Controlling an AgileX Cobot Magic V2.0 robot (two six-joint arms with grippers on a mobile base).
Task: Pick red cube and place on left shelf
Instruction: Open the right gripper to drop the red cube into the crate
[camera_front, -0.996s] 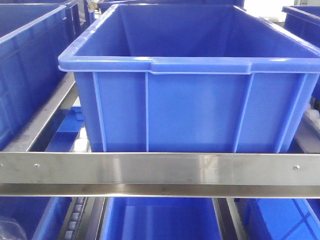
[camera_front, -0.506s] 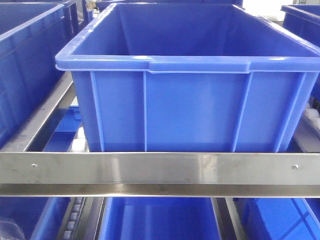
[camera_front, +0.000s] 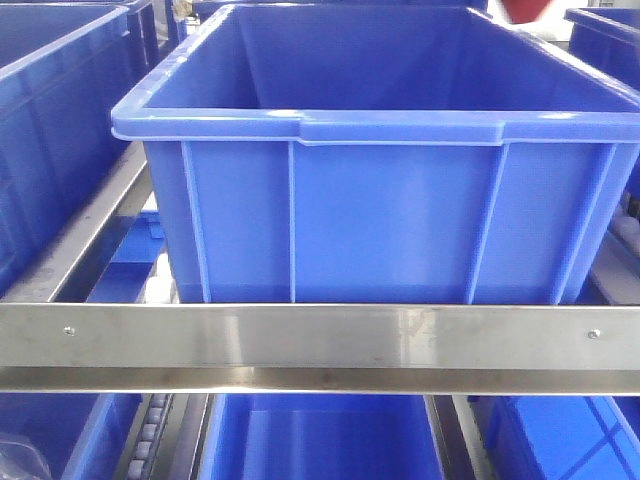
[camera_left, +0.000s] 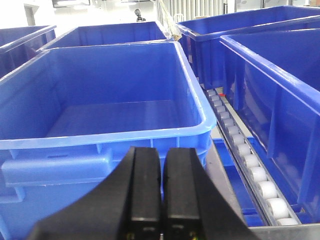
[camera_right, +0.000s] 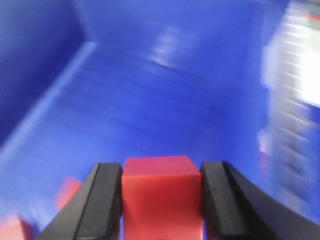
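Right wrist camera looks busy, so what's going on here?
The right gripper is shut on the red cube, holding it above the floor of a blue bin; the view is motion-blurred. The left gripper is shut and empty, facing another blue crate. The cube is not on a shelf yet.

Bright, even light — right wrist view badly motion-blurred (others sharp), glare on steel rail.

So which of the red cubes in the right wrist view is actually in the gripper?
The large red cube at bottom centre, clamped between the right gripper's two black fingers. The other red pieces at lower left are blurred and lie loose on the blue bin floor.
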